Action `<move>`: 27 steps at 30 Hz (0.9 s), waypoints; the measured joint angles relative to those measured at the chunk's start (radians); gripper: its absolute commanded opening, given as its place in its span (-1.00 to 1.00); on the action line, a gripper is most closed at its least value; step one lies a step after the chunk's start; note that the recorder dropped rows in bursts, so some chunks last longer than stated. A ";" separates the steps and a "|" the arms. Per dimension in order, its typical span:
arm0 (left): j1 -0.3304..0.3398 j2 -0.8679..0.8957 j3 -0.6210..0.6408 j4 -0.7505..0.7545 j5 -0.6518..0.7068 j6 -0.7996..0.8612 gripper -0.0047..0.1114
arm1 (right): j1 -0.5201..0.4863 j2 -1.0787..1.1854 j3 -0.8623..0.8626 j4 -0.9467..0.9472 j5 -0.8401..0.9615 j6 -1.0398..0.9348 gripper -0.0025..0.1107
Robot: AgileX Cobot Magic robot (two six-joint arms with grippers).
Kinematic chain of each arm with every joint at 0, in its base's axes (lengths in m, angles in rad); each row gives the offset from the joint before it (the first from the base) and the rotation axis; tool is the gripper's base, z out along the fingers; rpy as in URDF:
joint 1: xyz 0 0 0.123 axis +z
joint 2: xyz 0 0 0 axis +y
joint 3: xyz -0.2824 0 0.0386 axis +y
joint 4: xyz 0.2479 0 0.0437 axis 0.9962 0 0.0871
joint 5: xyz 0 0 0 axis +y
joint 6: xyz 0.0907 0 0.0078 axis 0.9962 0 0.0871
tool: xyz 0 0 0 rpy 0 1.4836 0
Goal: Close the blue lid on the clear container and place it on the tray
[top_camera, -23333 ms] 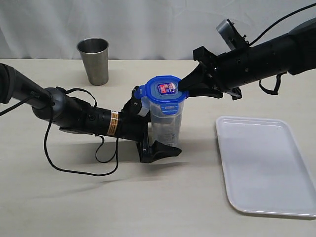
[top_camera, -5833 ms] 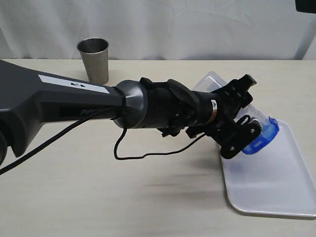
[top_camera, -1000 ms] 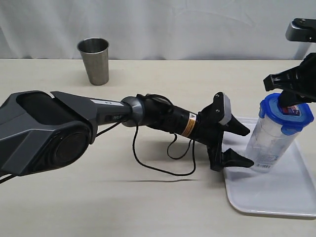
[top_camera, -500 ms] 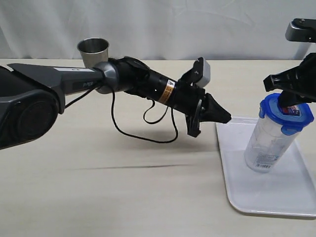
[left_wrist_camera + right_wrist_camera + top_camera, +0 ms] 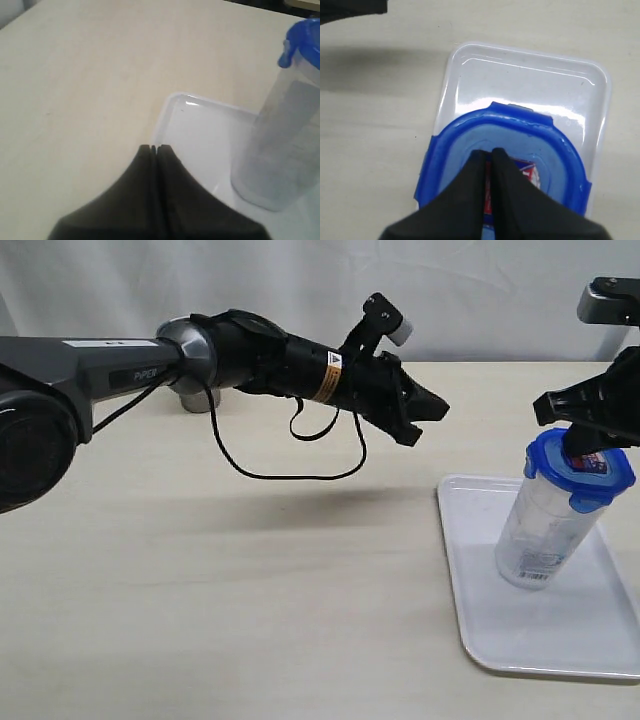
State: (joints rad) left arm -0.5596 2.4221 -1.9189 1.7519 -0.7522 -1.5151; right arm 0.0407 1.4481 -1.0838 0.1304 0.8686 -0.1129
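The clear container [image 5: 545,530] stands on the white tray [image 5: 560,640], leaning a little, with the blue lid [image 5: 582,465] seated on its top. My right gripper [image 5: 582,445] is shut and empty, its tips on or just above the lid's sticker, as the right wrist view shows: gripper [image 5: 487,151], lid [image 5: 465,145], tray [image 5: 520,85]. My left gripper [image 5: 430,410] is shut on nothing and hangs in the air left of the tray, well apart from the container. In the left wrist view the gripper [image 5: 155,147] points toward the tray [image 5: 200,130] and container [image 5: 285,140].
A steel cup [image 5: 192,400] stands at the back left, mostly hidden behind my left arm. The arm's black cable [image 5: 290,475] droops above the table. The tray's near edge lies close to the table's front.
My left gripper let go of the container, shut, and rose back to the left. The container now stands on the tray. The right gripper has moved over to the tray.
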 measured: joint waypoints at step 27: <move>0.001 -0.699 0.845 -0.002 0.869 0.002 -0.92 | 0.000 -0.490 0.046 0.150 -0.121 -0.179 -0.88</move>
State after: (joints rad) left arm -0.5586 1.7228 -1.0735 1.7500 0.1172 -1.5136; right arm 0.0407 0.9583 -1.0380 0.2805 0.7472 -0.2919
